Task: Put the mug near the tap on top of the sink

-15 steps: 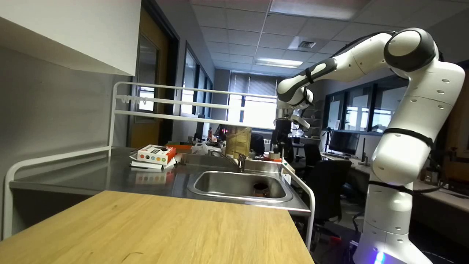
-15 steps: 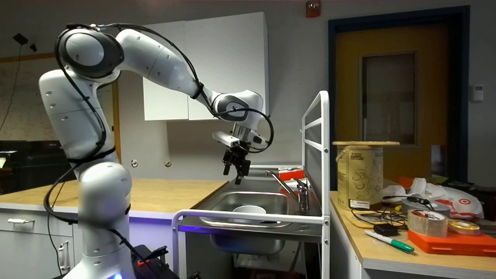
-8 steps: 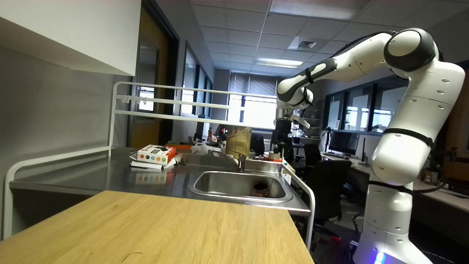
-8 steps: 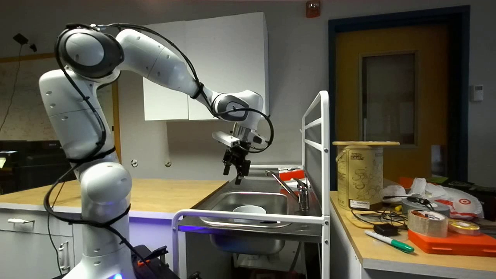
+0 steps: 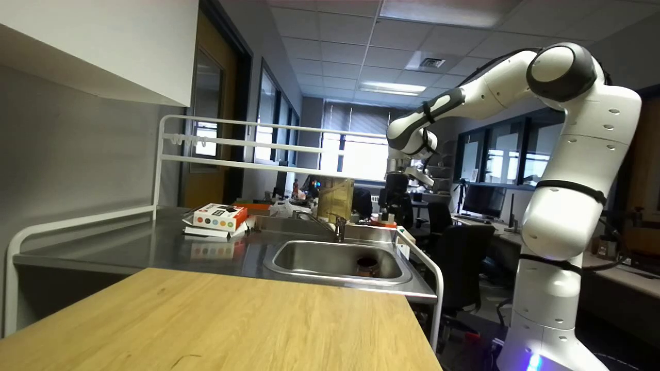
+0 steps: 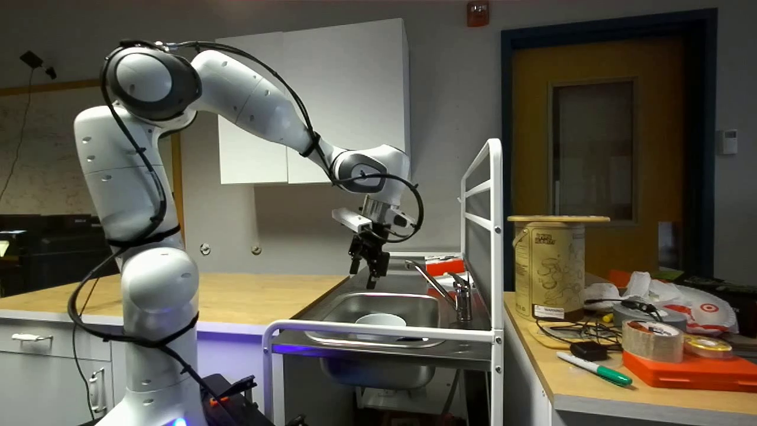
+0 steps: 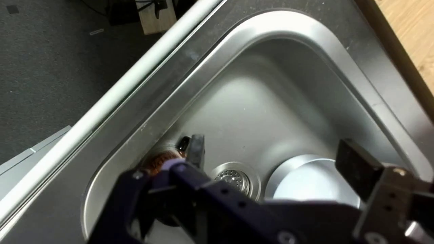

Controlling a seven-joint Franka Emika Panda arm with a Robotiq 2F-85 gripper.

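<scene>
One gripper point(image 7: 276, 157) seen spread wide above the sink point(image 7: 244, 112), brown mug point(image 5: 367, 266) and white dish point(image 7: 307, 181) set inside, tap point(image 6: 463, 300) mounted alongside.

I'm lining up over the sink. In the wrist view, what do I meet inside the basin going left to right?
Brown mug, partly hidden by the jaws → drain strainer → round white dish, also partly covered by the jaws.
</scene>
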